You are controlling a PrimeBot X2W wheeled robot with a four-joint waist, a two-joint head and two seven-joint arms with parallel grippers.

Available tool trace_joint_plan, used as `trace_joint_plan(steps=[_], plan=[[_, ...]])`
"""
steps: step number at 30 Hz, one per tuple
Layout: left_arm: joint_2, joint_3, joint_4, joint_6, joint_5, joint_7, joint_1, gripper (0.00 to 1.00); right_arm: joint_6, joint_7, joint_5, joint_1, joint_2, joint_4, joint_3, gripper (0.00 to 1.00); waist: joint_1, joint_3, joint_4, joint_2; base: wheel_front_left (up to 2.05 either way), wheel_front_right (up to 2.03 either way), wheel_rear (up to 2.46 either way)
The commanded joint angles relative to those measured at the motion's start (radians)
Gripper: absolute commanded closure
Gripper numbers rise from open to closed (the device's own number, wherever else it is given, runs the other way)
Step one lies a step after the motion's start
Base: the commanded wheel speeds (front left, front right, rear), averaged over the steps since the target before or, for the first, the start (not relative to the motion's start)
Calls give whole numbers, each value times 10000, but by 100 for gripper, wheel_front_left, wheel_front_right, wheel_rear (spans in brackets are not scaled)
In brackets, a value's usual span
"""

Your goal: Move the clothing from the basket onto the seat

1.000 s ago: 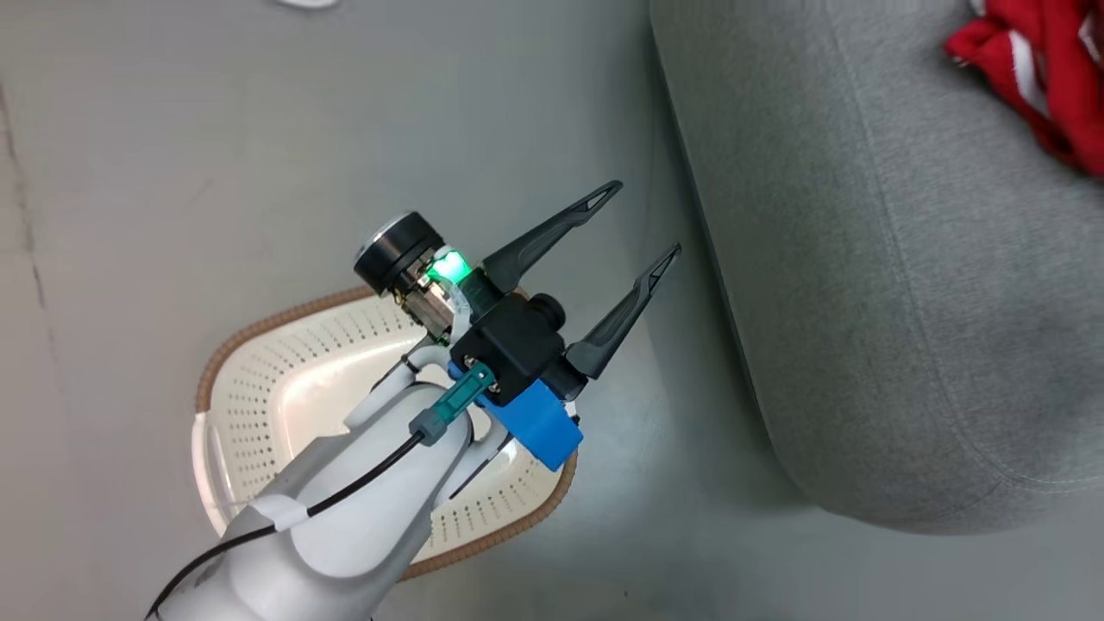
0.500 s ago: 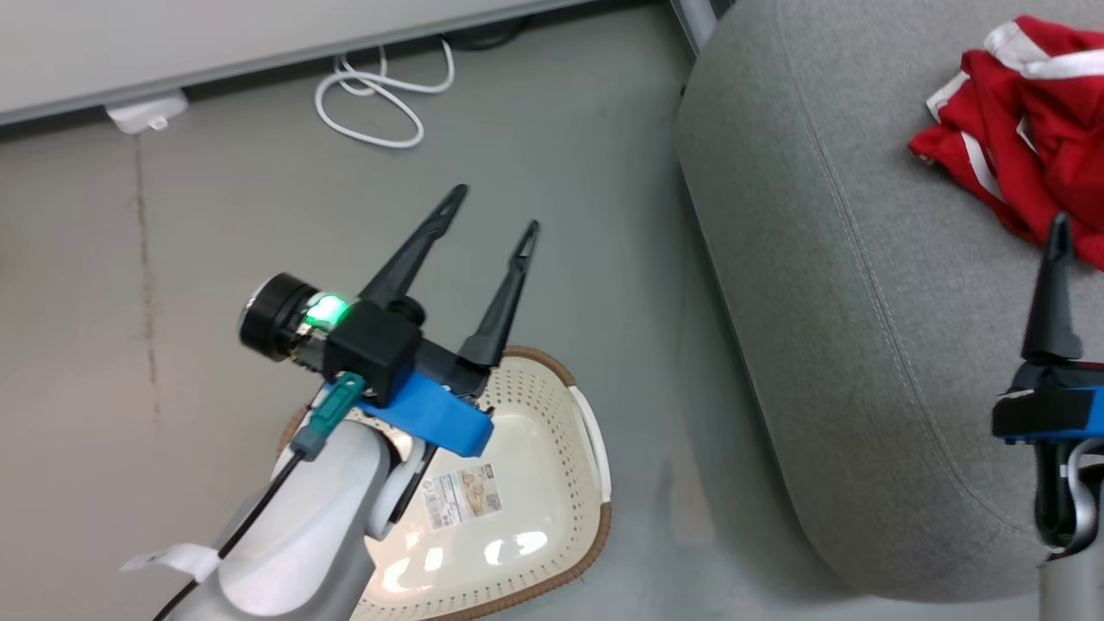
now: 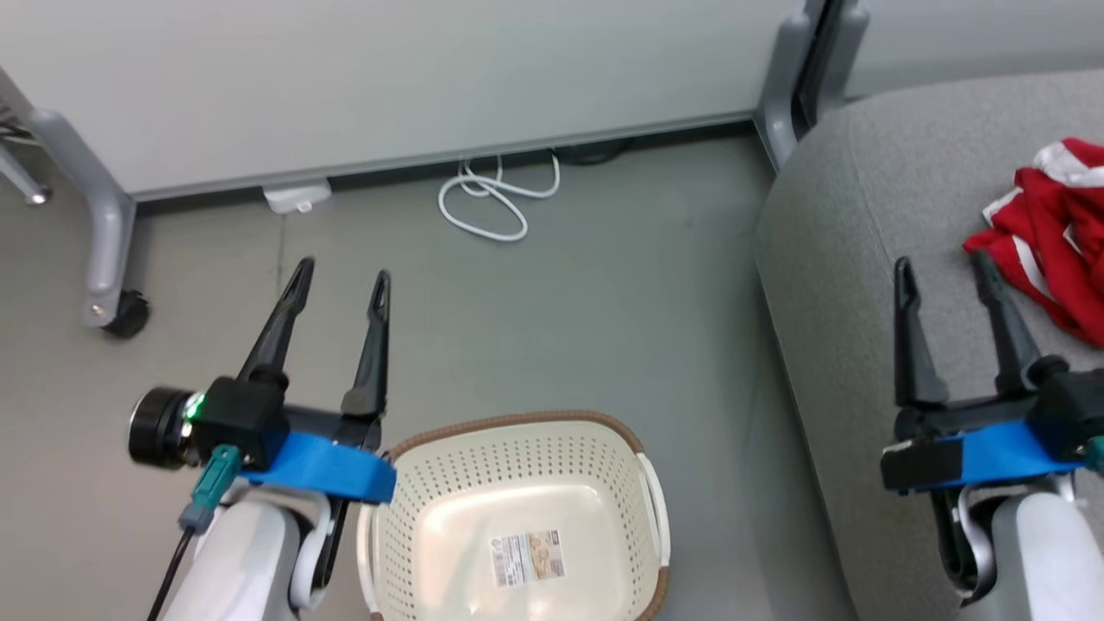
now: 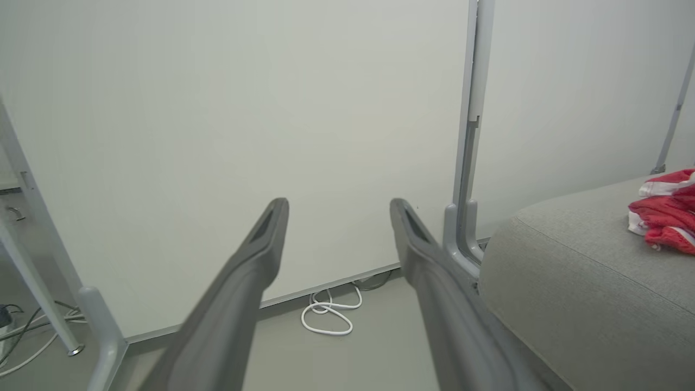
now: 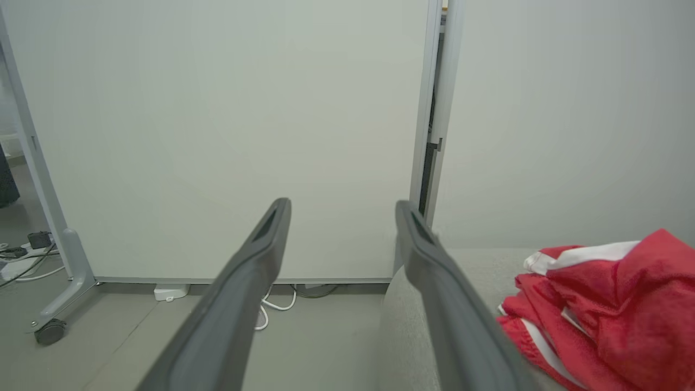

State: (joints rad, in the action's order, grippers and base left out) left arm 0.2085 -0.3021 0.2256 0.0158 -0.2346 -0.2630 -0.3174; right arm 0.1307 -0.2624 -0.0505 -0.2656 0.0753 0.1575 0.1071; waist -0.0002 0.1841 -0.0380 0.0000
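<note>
One basket point(image 3: 516, 421) nearest, on grey floor point(image 3: 604, 328), one label sticker point(image 3: 526, 559) on its bottom. Two grippers: left gripper point(image 3: 341, 272) above the floor, right gripper point(image 3: 940, 260) above the seat point(image 3: 854, 259) — both fingers spread wide, empty. Clothing point(image 3: 1056, 241) — one red-and-white heap on the seat. Beyond: one coiled white cable point(image 3: 492, 203), white partition panels point(image 3: 388, 69).

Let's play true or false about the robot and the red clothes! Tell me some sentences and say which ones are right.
1. The basket has no clothes in it. True.
2. The red clothing lies on the floor. False: it lies on the grey seat.
3. The left gripper holds a red garment. False: it is open and empty.
4. A white cable lies looped on the floor by the wall. True.
5. The right gripper is shut. False: it is open.
</note>
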Motion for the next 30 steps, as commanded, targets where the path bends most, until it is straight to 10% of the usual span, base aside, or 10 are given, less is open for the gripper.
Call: trace_joint_plan(steps=[1, 30], plan=[[-33, 206, -11, 2, 94, -26, 362, 0, 1, -38, 37, 332, -49, -43, -110, 0, 2, -459, 287, 0, 0, 0, 0], [-908, 2091, 88, 702, 982, -28, 2701, 0, 1, -38, -172, 2802, -256, -41, -139, 0, 2, -2072, 740, 0, 0, 0, 0]])
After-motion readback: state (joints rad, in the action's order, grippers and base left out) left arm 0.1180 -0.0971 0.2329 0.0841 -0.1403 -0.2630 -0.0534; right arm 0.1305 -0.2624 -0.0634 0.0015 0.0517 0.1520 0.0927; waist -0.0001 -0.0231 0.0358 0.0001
